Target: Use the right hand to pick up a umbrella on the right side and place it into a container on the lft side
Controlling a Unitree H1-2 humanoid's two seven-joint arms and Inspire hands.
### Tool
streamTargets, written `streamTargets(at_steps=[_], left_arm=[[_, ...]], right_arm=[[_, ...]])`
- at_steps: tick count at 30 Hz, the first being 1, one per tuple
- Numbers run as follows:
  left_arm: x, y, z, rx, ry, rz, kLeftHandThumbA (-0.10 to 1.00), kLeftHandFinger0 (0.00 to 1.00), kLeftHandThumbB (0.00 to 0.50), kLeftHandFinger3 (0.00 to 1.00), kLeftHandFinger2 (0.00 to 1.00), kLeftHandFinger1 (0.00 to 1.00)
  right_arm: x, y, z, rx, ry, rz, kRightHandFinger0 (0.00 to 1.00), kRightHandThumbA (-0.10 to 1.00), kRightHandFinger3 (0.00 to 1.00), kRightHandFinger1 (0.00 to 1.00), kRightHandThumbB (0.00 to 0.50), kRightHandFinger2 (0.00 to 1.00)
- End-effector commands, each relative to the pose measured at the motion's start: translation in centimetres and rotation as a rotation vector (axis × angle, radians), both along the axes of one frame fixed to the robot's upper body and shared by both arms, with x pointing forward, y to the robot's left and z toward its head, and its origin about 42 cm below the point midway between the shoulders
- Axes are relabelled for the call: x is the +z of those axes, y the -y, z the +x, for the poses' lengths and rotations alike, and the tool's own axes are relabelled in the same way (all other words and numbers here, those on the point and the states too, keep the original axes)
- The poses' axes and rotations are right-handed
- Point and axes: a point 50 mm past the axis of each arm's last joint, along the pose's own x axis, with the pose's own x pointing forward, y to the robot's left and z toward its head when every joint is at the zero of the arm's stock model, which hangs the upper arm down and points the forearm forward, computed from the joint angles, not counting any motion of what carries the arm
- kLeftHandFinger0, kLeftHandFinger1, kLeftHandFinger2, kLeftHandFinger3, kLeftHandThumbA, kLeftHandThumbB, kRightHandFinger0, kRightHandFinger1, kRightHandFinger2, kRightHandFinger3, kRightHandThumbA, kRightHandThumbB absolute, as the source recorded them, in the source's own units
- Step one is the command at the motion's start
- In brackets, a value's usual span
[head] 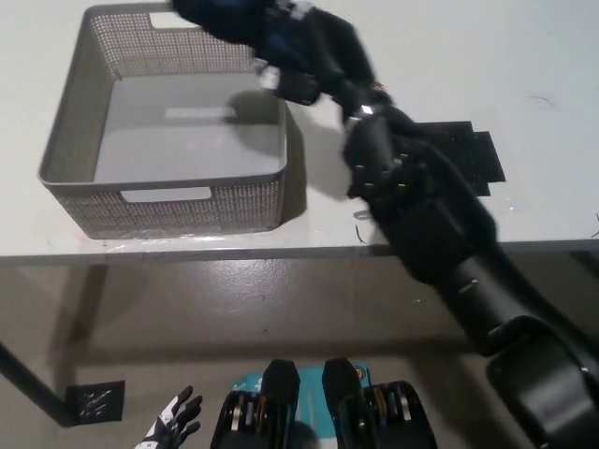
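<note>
Hanging above the far right corner of the container, the dark blue folded fabric umbrella [220, 17] is clasped in the black right hand [292, 47], whose fingers are closed around it. Motion blur prevents any finer reading of the grip. The grey perforated plastic basket [70, 122] sits on the left of the white table [543, 56], open and holding nothing. A black square marker patch [468, 154] on the table's right side lies bare.

Risk — the umbrella is over the far rim rather than the basket's middle; a release here could land it on the rim or behind the basket. The black forearm passes to the right of the near right corner, so a low descent could knock the basket.

The white left hand [171, 428] rests low, below the table edge, fingers spread — uninvolved.
</note>
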Motion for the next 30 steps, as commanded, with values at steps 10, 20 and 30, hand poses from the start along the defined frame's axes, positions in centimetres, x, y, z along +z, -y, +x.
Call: streamTargets(at_steps=[10,20,30], left_arm=[[0.1,0.4,-0.6,-0.04,0.043,0.014,0.99,1.0,0.0,1.0,1.0,1.0],[0.7,0.6,-0.6,-0.071,0.047,0.02,0.99,1.0,0.003,1.0,1.0,1.0],[1.3,0.6,-0.7,-0.09,0.054,0.05,1.0,1.0,0.015,1.0,1.0,1.0]], right_arm=[[12.7,-14.9,-5.1,0.198,0.173,-0.096,0.01,-0.1,0.72,0.21,0.236,0.66],[8.5,-14.5,-1.6,0.075,-0.068,-0.28,1.0,0.7,1.0,1.0,0.415,1.0],[4.6,-10.2,1.5,-0.021,-0.212,-0.416,1.0,0.84,1.0,1.0,0.45,1.0]])
